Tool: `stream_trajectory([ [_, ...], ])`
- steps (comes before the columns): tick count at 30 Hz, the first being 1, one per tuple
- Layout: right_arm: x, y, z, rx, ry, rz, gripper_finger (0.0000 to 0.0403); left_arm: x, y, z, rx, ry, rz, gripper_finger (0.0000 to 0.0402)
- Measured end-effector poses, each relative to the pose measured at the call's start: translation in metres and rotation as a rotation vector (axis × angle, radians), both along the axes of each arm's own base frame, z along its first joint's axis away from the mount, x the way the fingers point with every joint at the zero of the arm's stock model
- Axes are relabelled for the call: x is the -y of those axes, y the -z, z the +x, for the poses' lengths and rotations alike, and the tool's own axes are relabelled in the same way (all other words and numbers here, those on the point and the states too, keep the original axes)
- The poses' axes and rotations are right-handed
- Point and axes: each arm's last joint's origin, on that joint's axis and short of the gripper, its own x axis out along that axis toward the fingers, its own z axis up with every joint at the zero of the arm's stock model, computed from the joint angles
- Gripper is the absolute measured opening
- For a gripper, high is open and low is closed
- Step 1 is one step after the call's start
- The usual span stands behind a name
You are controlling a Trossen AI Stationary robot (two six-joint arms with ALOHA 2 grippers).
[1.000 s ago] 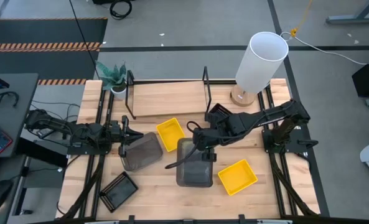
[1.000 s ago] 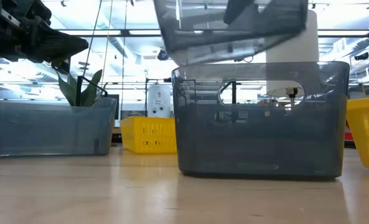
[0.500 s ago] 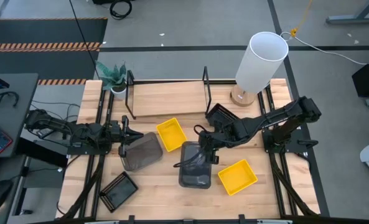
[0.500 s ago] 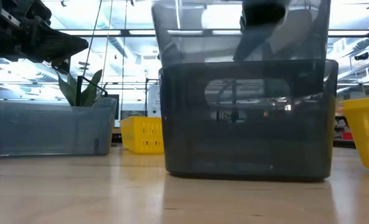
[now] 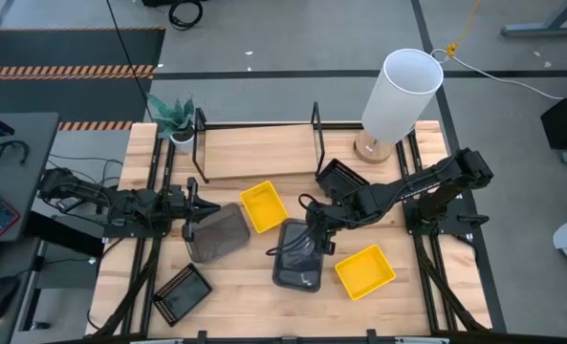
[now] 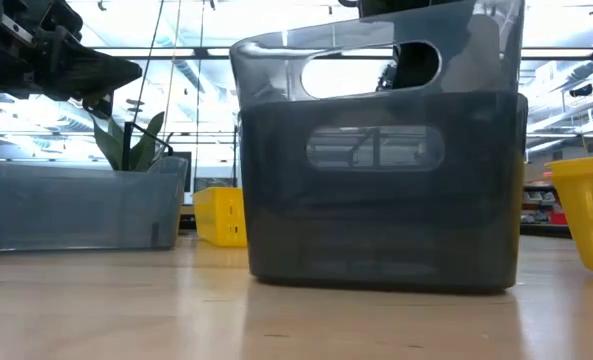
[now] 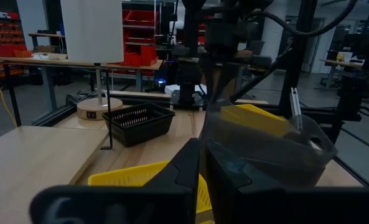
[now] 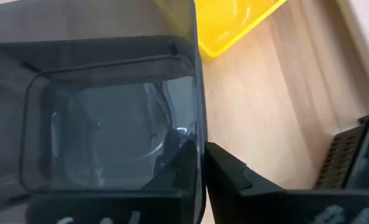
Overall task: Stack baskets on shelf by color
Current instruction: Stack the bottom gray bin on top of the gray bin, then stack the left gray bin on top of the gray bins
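Gripping the far rim of a grey basket point(image 5: 297, 258) with my right gripper point(image 5: 316, 232), nested in another grey one mid-table, tilted. My left gripper point(image 5: 193, 212) hovers empty above a second grey basket point(image 5: 218, 232) left of it. Yellow baskets point(image 5: 262, 205) and point(image 5: 365, 270) sit nearby; the shelf point(image 5: 256, 150) stands far.

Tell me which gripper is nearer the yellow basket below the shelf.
Right, narrowly. The right gripper, clamped on the grey basket's wall, sits just beside the yellow basket; the left gripper hovers empty above another grey basket slightly farther off.
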Motion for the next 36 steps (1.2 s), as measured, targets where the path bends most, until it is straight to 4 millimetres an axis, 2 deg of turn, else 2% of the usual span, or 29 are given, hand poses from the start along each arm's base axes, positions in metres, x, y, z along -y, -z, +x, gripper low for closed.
stream_trajectory([
  [9, 0.001, -0.001, -0.002, -0.039, -0.006, 0.052, 0.0117, 0.0, 0.0, 0.0, 0.0, 0.0, 0.0, 0.0037],
  [14, 0.01, -0.019, -0.002, -0.075, 0.022, 0.068, 0.015, 0.0, 0.0, 0.0, 0.0, 0.0, 0.0, 0.0029],
  [20, 0.011, -0.035, 0.006, 0.002, 0.027, 0.09, 0.0157, 0.0, 0.0, 0.0, 0.0, 0.0, 0.0, 0.0033],
  [26, -0.002, -0.026, 0.031, 0.139, -0.011, 0.114, 0.0154, 0.0, 0.0, 0.0, -0.002, 0.0, 0.001, 0.0039],
  [32, -0.015, -0.002, 0.064, 0.225, -0.047, 0.127, 0.0154, 0.0, 0.0, 0.0, 0.004, 0.0, -0.001, 0.003],
  [36, -0.021, 0.005, 0.089, 0.245, -0.062, 0.099, 0.0154, 0.0, 0.0, 0.0, 0.002, 0.001, -0.001, 0.0028],
])
